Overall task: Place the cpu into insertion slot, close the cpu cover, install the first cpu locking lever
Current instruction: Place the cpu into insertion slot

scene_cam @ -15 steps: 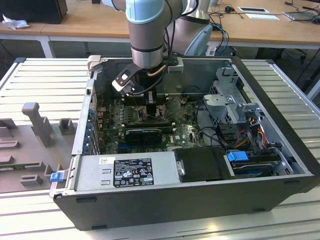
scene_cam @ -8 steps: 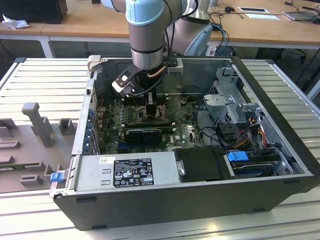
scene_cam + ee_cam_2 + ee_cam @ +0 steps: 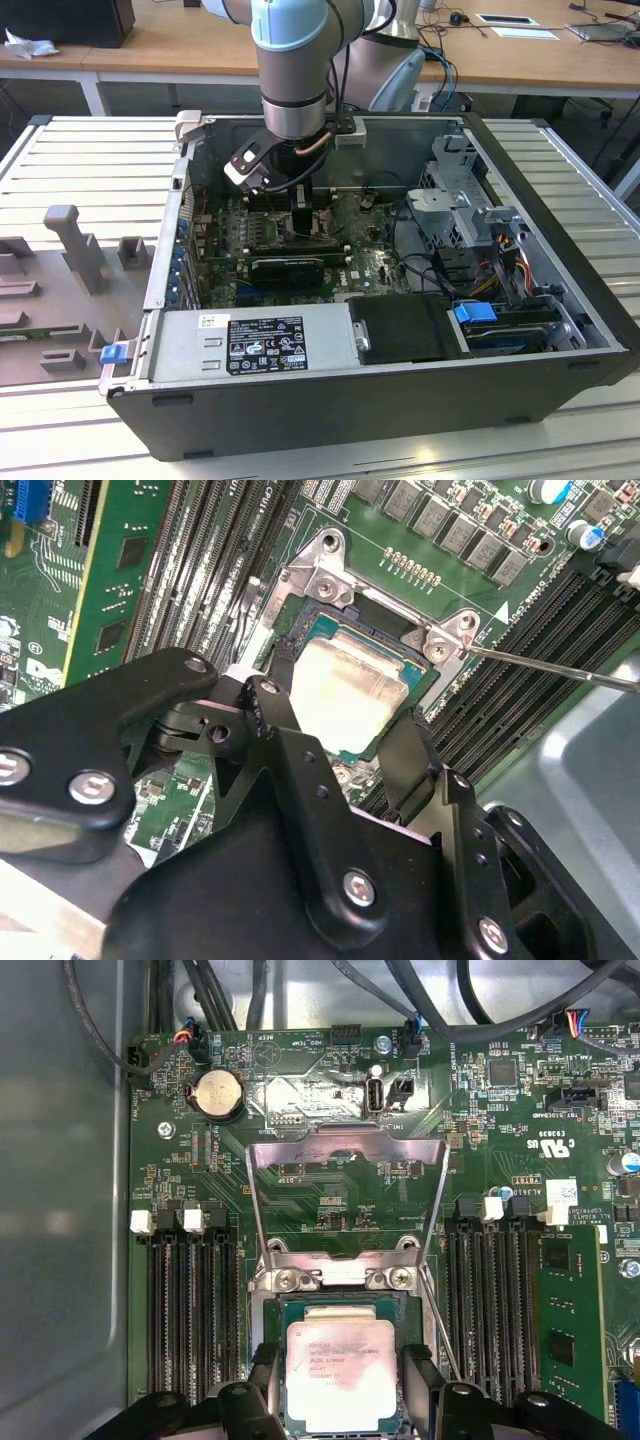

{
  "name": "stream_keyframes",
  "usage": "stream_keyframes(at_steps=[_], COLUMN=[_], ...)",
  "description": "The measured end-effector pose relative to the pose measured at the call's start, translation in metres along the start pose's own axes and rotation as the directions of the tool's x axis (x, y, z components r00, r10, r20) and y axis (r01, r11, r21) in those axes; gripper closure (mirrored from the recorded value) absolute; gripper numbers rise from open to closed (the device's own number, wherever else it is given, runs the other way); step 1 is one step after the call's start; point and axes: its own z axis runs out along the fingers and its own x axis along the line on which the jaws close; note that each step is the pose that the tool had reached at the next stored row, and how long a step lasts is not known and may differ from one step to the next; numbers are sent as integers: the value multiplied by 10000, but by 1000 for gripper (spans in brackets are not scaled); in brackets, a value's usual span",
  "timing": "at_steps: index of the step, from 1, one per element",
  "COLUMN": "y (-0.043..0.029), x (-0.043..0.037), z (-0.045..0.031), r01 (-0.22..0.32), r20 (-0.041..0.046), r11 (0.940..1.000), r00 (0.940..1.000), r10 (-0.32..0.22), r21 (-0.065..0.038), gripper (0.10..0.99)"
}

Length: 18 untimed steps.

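One arm (image 3: 290, 60) reaches down into an open case (image 3: 400, 405) that lies on the slatted desk (image 3: 90, 160) in the exterior view. Its hand (image 3: 302, 205) is low over the board near the case's far wall, where the socket is.

In the second wrist view the hand (image 3: 345, 705) is open around the cpu (image 3: 345, 690). Its fingers (image 3: 272, 695) stand off two opposite edges, which leaves the silver top free. The cpu lies inside the frame of the slot (image 3: 328, 575), between banks of memory slots (image 3: 530, 630), so it looks seated or very nearly so. A thin lever (image 3: 560, 668) juts away from the frame's corner, unlatched and clear of the chip.

In the first wrist view the cover (image 3: 345, 1148) stands tipped back on its hinge, on the far side of the hinge from the cpu (image 3: 340, 1375). That leaves the slot (image 3: 340, 1303) open for the chip to go in. The lever (image 3: 440, 1330) runs alongside, free. Neither cover nor lever is closed yet.
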Motion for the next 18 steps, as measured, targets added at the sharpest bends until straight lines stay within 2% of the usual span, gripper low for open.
stream_keyframes(at_steps=[4,11,12,13,15,16,17,18], y=[4,7,8,9,10,10,10,11], x=[0,0,0,0,0,0,0,0], z=[-45,-78,-94,-103,-113,-115,-118,-121], r01=[-1,1,0,0,0,0,0,0], r20=[1,5,5,5,3,2,5,5], r11=[10000,10000,10000,10000,10000,10000,10000,10000], r00=[10000,10000,10000,10000,10000,10000,10000,10000], r10=[1,-1,0,0,0,0,0,0], r21=[0,0,0,0,-1,-1,0,0], gripper=[486,498,565,565,690,690,808,867])
